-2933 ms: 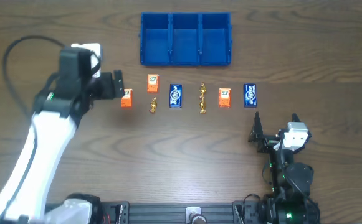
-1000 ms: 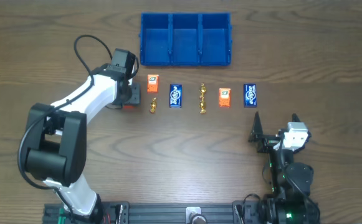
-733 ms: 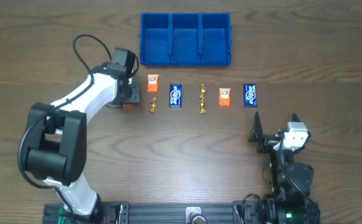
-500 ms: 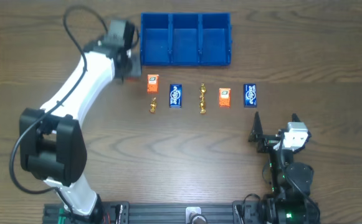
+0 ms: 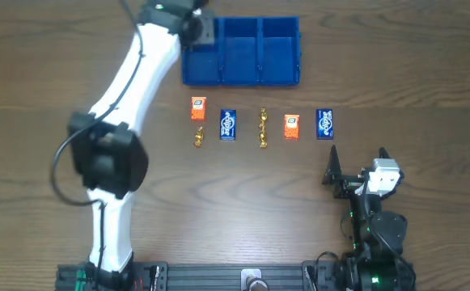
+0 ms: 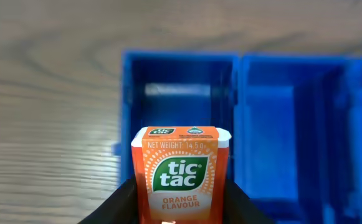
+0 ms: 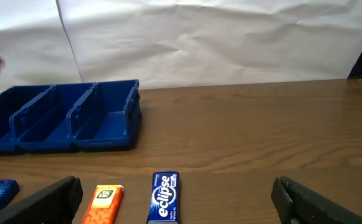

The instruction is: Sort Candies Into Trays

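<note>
My left gripper [image 5: 204, 30] hangs over the left compartment of the blue three-bin tray [image 5: 241, 76], shut on an orange mint box [image 6: 181, 178]. In the left wrist view that box stands upright between the dark fingers [image 6: 122, 203], with the tray's left compartment [image 6: 177, 118] right behind it. On the table in a row lie an orange box [image 5: 198, 108], a gold candy [image 5: 199, 138], a blue gum pack [image 5: 228, 124], two gold candies [image 5: 263, 129], another orange box [image 5: 291, 126] and a second blue pack [image 5: 324, 124]. My right gripper [image 5: 356, 162] rests open, nearer the front than the row.
The tray [image 7: 62, 118] shows empty bins in the right wrist view, with an orange box [image 7: 106, 202] and a blue pack [image 7: 165, 198] in front of it. A white sheet hangs behind the table. Bare wood lies left and right of the candy row.
The left arm closed on the leftmost orange box, lifted it from the row and carried it up to the tray's left compartment. The right arm has not moved.
</note>
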Tool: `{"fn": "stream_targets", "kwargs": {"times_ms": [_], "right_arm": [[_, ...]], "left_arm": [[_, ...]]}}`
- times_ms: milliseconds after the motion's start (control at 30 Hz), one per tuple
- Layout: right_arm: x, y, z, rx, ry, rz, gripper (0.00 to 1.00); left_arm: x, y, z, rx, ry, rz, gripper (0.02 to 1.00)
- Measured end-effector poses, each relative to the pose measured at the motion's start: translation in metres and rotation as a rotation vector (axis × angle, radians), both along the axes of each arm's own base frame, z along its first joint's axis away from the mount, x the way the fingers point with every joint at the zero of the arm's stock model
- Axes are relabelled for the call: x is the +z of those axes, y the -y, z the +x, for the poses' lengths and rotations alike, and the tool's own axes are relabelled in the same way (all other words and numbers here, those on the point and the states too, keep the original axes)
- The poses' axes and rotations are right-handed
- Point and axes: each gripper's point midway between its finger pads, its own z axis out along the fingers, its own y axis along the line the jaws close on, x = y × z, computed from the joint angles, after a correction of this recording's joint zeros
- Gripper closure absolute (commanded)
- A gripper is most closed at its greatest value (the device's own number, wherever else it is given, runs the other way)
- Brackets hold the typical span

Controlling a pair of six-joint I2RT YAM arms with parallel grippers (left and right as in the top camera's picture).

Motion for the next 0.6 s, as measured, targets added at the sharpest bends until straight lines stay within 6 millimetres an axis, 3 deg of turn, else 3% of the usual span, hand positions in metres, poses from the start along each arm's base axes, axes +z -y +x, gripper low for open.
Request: {"fn": "stream_targets", "kwargs": {"times_ms": [33, 133, 467, 533, 600], "right_arm": [[0.0, 0.0, 0.0, 0.0, 0.0, 0.0, 0.003], [0.0, 0.0, 0.0, 0.0, 0.0, 0.0, 0.003], [0.0, 0.0, 0.0, 0.0, 0.0, 0.0, 0.003], [0.0, 0.0, 0.0, 0.0, 0.0, 0.0, 0.003], [0.0, 0.0, 0.0, 0.0, 0.0, 0.0, 0.003]], "left_arm": [[-0.021, 0.004, 0.0, -0.006, -0.035, 0.013, 0.792], [-0.048, 0.007, -0.001, -0.012, -0.081, 0.03, 0.783], [-0.046, 0.008, 0.005, -0.011, -0.059, 0.023, 0.704], [-0.045, 0.009, 0.005, -0.011, -0.056, 0.022, 0.566], [-0.045, 0.009, 0.005, -0.007, -0.057, 0.019, 0.272]]}}
